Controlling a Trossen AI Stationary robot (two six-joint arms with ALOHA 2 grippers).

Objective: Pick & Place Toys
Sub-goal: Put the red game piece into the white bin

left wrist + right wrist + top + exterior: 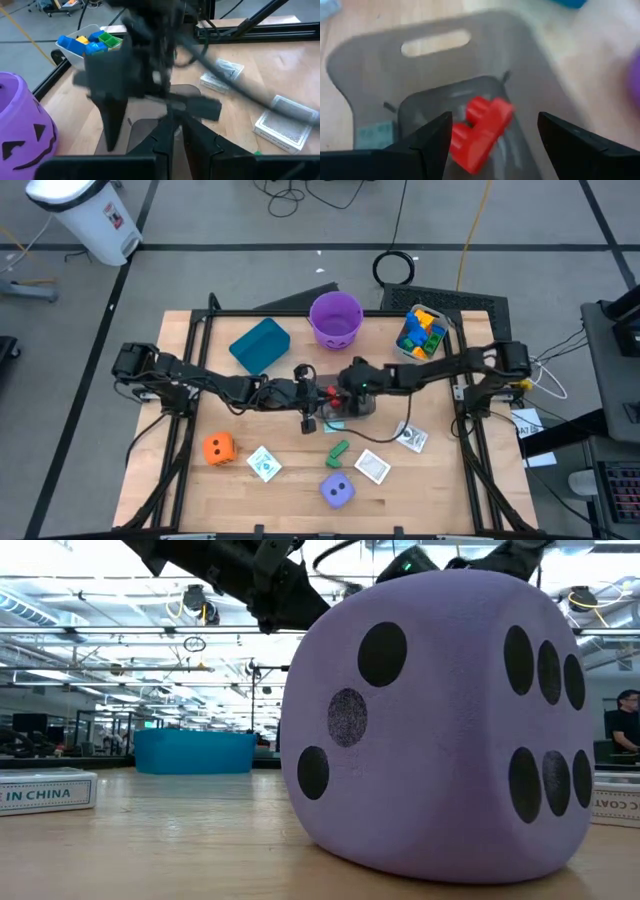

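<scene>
A red block (481, 131) lies inside a grey translucent tray (375, 70) near the middle of the wooden table (180, 480), seen between the spread fingers of the right gripper (492, 137), which hovers just above the tray without touching the block. In the overhead view the right gripper (345, 392) and the left gripper (306, 408) meet at the table's centre, almost touching. The left gripper's fingers (200, 135) are pressed close together, with the tip at the tray's edge; whether they pinch anything cannot be told.

Taking the table centre as the clock's middle in the overhead view: a green block (337, 450) lies just beside the tray at 6 o'clock. A purple die (337, 491) sits farther out at 6 o'clock, near the front edge. An orange die (218, 447) rests at 8 o'clock. Three white cards lie flat: one (264, 464) at 7 o'clock, one (373, 467) at 5 o'clock, one (411, 438) at 4 o'clock.

A purple bucket (335, 319) stands at 12 o'clock, a teal bin (260, 345) at 10 o'clock, and a clear tub (424, 333) of blue, yellow and green blocks at 2 o'clock.
</scene>
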